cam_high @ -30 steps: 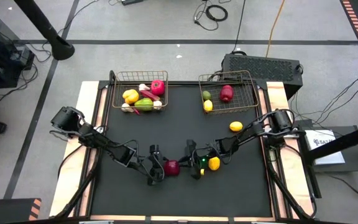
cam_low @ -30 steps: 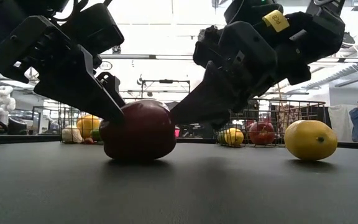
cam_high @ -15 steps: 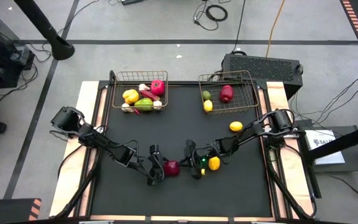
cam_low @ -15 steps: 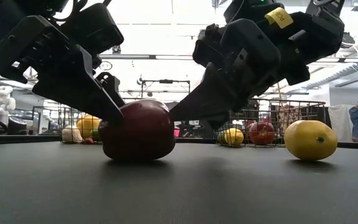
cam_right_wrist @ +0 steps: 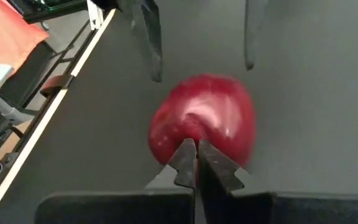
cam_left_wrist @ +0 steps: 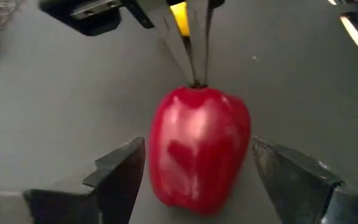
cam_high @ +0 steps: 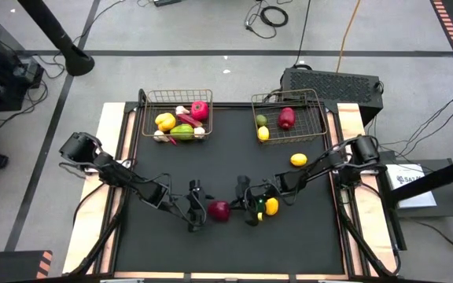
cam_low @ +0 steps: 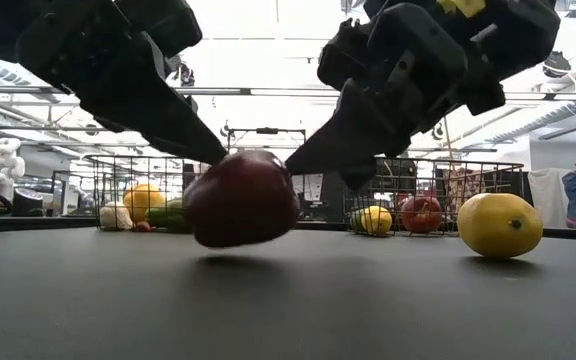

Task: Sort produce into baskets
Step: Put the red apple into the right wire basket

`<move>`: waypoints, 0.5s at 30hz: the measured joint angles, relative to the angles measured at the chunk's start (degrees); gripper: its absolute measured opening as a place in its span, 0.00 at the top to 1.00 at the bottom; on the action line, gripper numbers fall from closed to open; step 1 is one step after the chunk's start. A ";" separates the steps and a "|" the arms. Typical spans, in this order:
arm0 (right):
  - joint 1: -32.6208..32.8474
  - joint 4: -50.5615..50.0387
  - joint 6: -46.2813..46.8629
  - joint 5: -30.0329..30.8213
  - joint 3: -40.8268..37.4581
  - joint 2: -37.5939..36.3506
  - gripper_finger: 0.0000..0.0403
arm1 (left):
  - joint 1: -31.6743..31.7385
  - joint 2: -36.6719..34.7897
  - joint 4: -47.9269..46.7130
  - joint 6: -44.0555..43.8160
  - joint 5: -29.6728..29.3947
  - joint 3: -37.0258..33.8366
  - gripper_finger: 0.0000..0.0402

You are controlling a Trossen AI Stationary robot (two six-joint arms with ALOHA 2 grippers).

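Red apple (cam_low: 241,197) hangs off the mat between left gripper (cam_high: 198,207) fingers, right gripper (cam_high: 244,206) pinching its stem; no legible writing.

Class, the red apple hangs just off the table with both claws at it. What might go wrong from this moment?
1. The right claw is shut at the stem end of the red apple; so thin a pinch may slip.
2. The left claw flanks the same apple; if the arms part unevenly, it may twist loose.
3. If dropped on the table, it may roll into the lemon nearby.
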 joint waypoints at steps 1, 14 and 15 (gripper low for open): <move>0.00 -0.75 -0.18 0.02 0.00 -0.49 1.00 | 0.00 -0.42 -0.23 0.00 -0.53 0.00 0.24; -5.04 -21.69 -7.08 4.59 -0.04 -21.01 1.00 | -1.46 -11.71 -7.07 -0.11 -7.78 0.00 0.17; -6.23 -23.97 -7.57 5.30 -0.04 -23.85 1.00 | -1.72 -12.12 -7.60 -0.13 -8.27 0.00 0.17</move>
